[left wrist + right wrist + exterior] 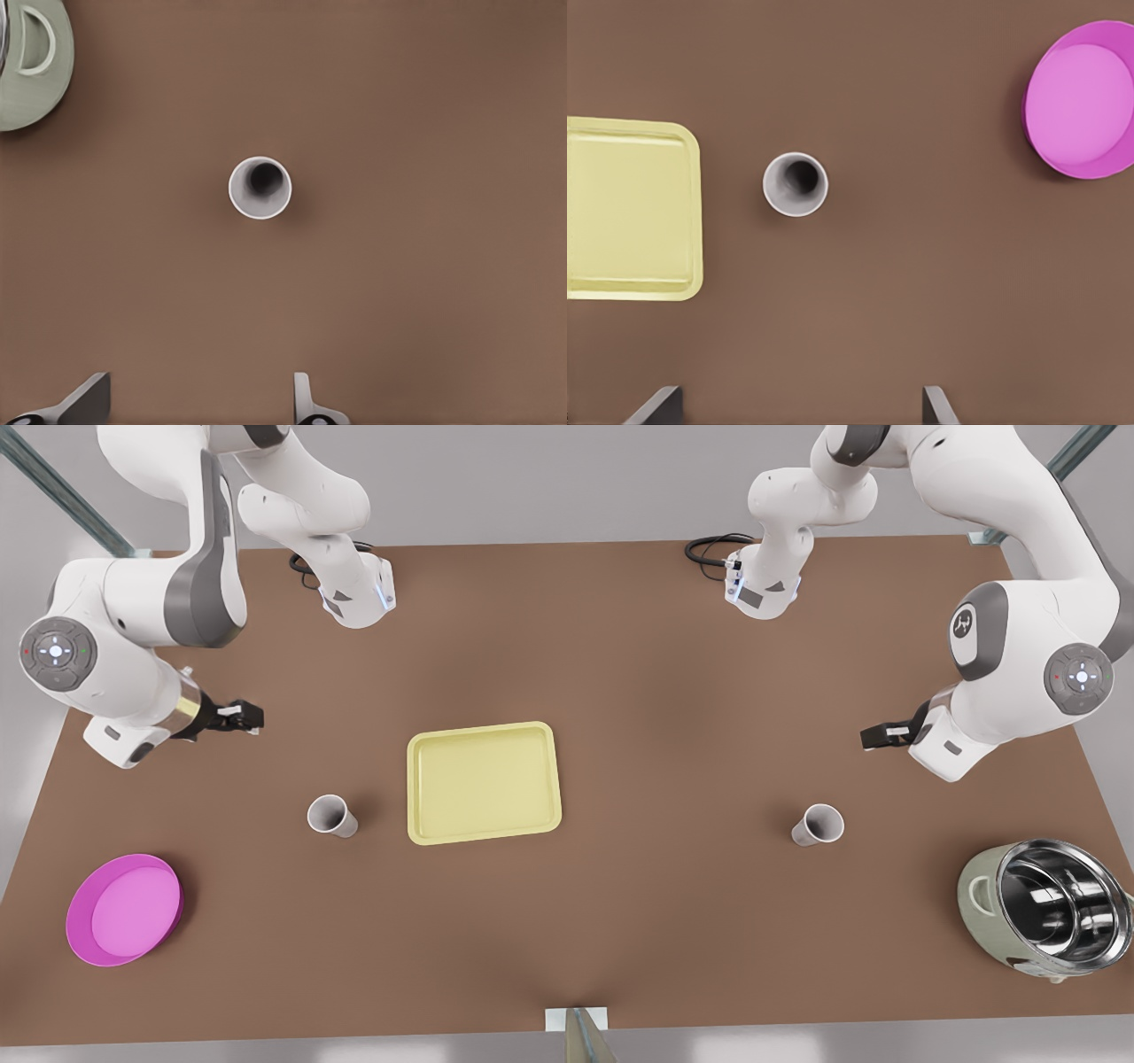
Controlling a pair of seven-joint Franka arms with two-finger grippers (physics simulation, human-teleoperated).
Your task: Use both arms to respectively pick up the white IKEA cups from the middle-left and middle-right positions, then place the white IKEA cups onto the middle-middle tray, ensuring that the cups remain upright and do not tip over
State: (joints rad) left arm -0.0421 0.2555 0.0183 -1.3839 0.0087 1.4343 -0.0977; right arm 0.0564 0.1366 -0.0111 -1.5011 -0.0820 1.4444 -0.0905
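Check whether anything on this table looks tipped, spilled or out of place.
Nothing stands out. Both white cups stand upright on the table, either side of the yellow tray. The magenta plate and pot sit undisturbed.

Front view high, overlooking table (620, 921); wrist views straight down (each on cup).

A simulated robot test cell is indicated by two white jointed arms (159, 602) mounted on a plain brown rectangular tabletop (673, 691), bare grey walls, and diagonal metal frame struts (62, 491) at the corners.
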